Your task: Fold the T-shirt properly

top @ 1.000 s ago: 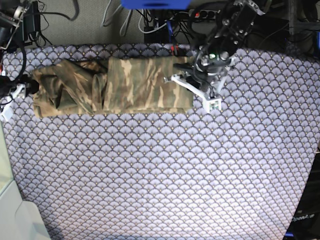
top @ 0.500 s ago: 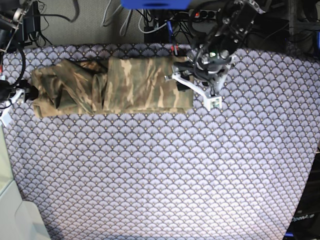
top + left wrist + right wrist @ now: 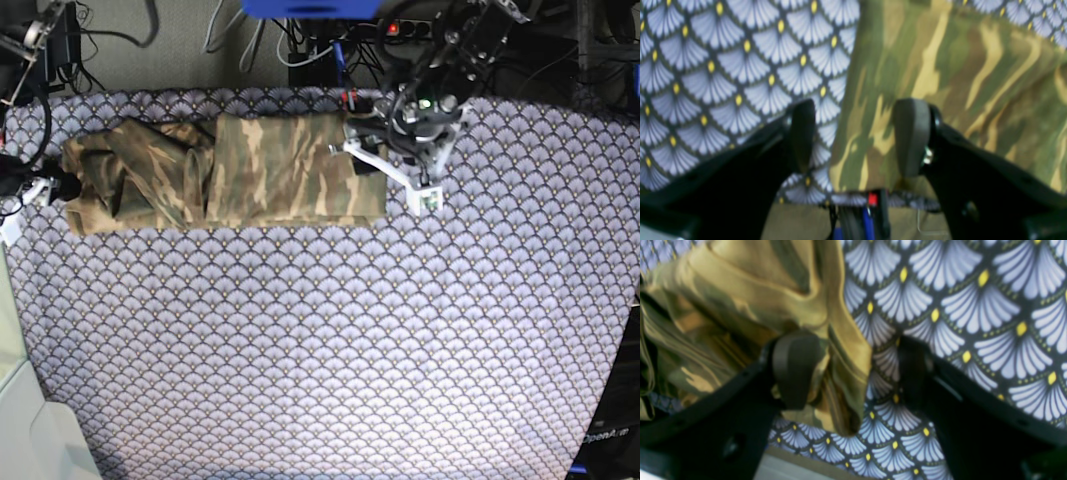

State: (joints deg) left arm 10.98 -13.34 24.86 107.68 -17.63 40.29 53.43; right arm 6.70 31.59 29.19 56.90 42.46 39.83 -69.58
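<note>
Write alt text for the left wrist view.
The left pincer hangs open over the edge of the camouflage T-shirt, one fingertip above the shirt, the other above the purple scale-patterned cloth. The cloth's edge and cables show below.

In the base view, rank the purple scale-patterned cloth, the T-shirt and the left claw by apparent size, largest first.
1. Purple scale-patterned cloth, covering most of the view.
2. T-shirt, a long folded strip along its far edge.
3. Left claw, smallest, though raised nearer the camera.
</note>
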